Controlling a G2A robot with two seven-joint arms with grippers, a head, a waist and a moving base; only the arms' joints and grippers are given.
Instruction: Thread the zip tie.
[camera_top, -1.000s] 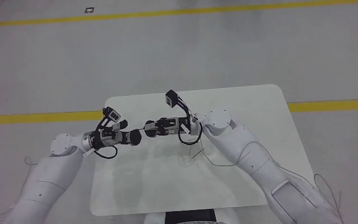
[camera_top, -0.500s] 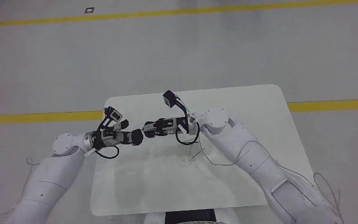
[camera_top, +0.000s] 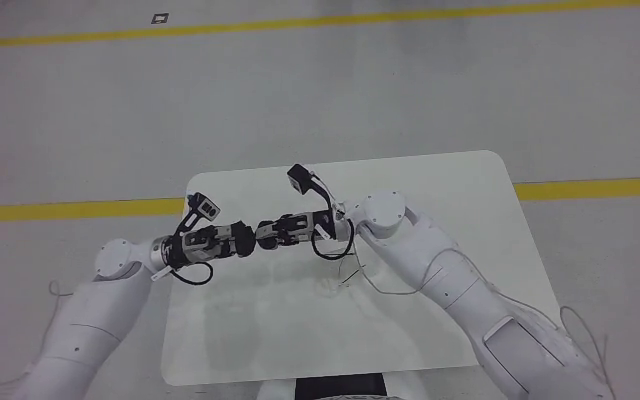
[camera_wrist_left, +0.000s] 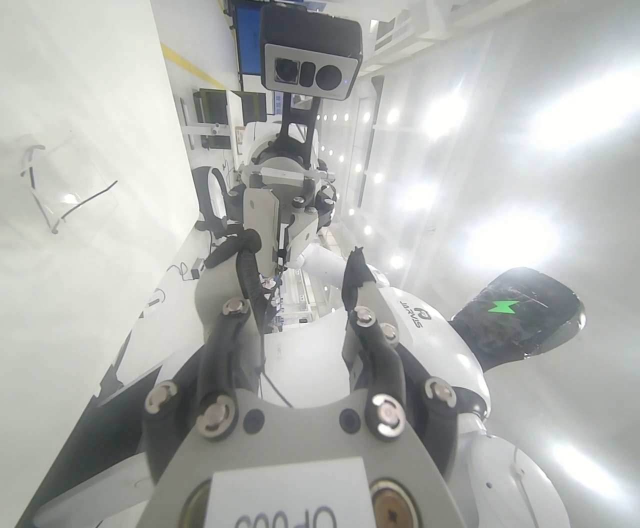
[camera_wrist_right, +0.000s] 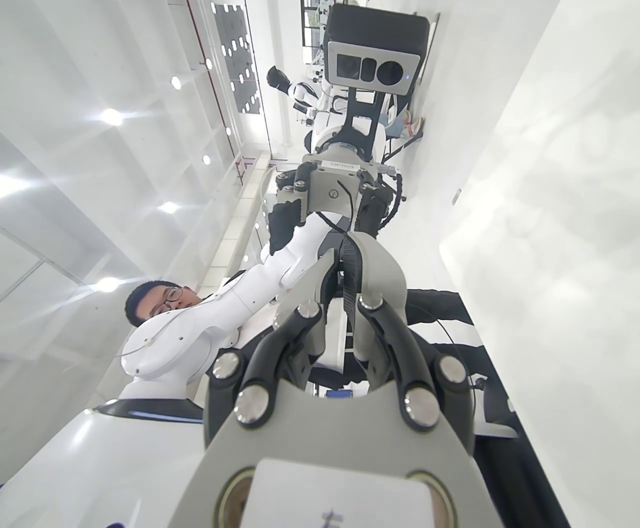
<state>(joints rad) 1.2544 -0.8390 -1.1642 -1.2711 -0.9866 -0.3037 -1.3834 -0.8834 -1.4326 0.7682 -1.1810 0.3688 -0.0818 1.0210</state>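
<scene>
The left pincer (camera_top: 246, 241) and right pincer (camera_top: 264, 236) meet tip to tip above the table (camera_top: 450, 200), with the zip tie (camera_wrist_right: 350, 207) where they meet.
Top view: the two pincers face each other nose to nose, raised over the tabletop. Thin loose strands (camera_top: 345, 275) lie on the table back along the right arm, well apart from both tips. Left wrist view: the left pincer's fingers (camera_wrist_left: 357, 280) stand wide apart with nothing clamped. The right pincer's tips sit in that gap, nearer one finger than the other. Off to one side of both pincers, the black strands lie on the table in a clear pouch (camera_wrist_left: 75, 210). Right wrist view: the right pincer's fingers are drawn almost together, nipping the thin black zip tie at their tips. From there the tie curves forward toward the left pincer's palm plate, between that pincer's spread fingers.
</scene>
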